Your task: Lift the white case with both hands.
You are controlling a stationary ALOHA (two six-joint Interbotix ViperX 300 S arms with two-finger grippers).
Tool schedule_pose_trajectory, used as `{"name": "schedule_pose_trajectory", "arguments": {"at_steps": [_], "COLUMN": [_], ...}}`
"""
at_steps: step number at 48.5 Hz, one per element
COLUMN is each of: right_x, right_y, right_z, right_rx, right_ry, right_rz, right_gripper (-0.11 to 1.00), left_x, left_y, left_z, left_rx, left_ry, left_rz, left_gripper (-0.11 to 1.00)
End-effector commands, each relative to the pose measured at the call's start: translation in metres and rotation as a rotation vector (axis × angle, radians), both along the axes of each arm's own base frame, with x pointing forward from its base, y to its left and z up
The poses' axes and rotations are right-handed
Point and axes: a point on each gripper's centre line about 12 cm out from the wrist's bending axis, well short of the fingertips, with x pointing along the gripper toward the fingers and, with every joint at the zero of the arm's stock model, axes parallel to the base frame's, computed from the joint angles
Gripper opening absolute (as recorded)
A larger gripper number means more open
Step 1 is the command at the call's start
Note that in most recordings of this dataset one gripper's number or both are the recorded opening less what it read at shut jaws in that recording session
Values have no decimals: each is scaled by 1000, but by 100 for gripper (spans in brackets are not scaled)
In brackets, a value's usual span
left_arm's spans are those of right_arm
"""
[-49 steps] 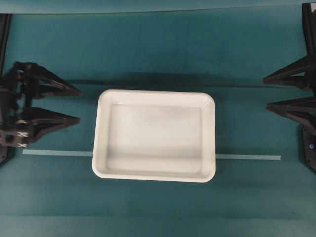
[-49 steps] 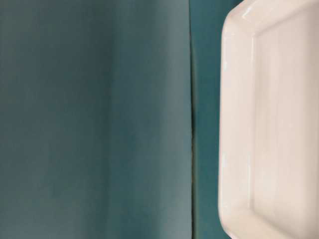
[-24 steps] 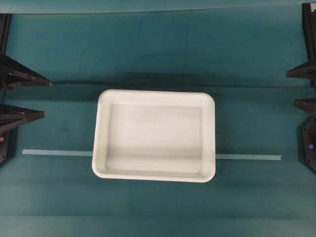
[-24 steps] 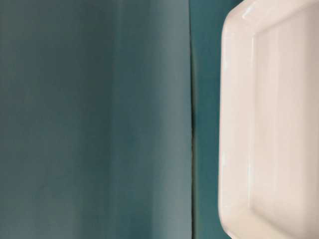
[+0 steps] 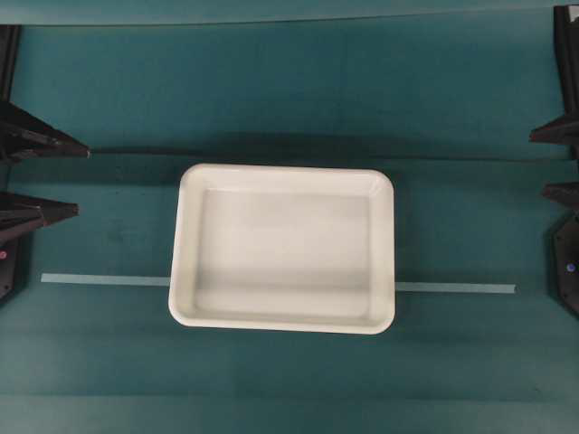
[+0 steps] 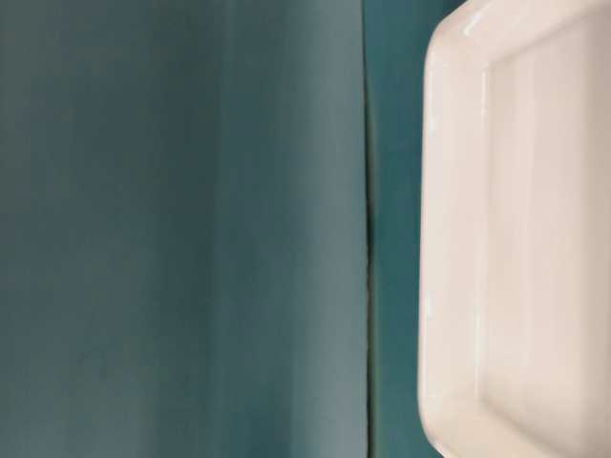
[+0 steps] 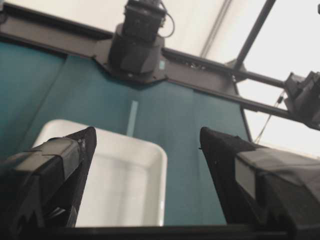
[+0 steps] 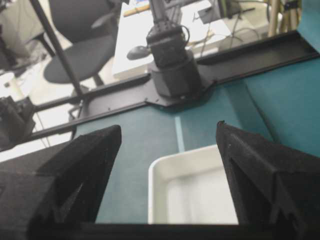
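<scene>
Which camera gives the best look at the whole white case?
The overhead exterior view: the white case lies entirely in frame, all four rounded corners and its rim visible on the teal table. The table-level view shows only one cropped end. Each wrist view catches one end, its near part cut off at the frame's lower edge.

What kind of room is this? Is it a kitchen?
Probably not a kitchen; it looks like a robot lab or workshop. A white case sits on a teal-covered table between two black robot arms, and the right wrist view shows an office chair and a desk behind.
</scene>
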Motion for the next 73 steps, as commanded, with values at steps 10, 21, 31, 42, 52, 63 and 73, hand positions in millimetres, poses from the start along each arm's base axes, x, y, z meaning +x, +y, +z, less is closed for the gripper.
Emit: {"name": "schedule_pose_trajectory", "arguments": {"at_steps": [10, 21, 31, 42, 52, 63, 73], "right_x": [3, 3, 3, 3, 3, 3, 0], "right_y": [0, 0, 0, 0, 0, 0, 1], "right_z": [-1, -1, -1, -1, -1, -2, -1], "right_rx": [-3, -2, -2, -2, 0, 1, 1], "right_ry": [8, 8, 7, 8, 8, 17, 17], "right_rz": [0, 0, 0, 0, 0, 3, 8], "right_gripper": [82, 82, 82, 82, 82, 82, 82], "left_x": [4, 4, 4, 4, 4, 4, 4], "left_y": [-1, -1, -1, -1, -1, -1, -1], "left_z": [2, 1, 0, 0, 0, 0, 0], "left_rx": [5, 3, 5, 5, 5, 3, 5], "left_ry": [3, 5, 6, 6, 6, 6, 6], "left_rz": [-3, -3, -5, -3, -5, -6, -5], "left_gripper": [90, 89, 89, 89, 89, 89, 89]}}
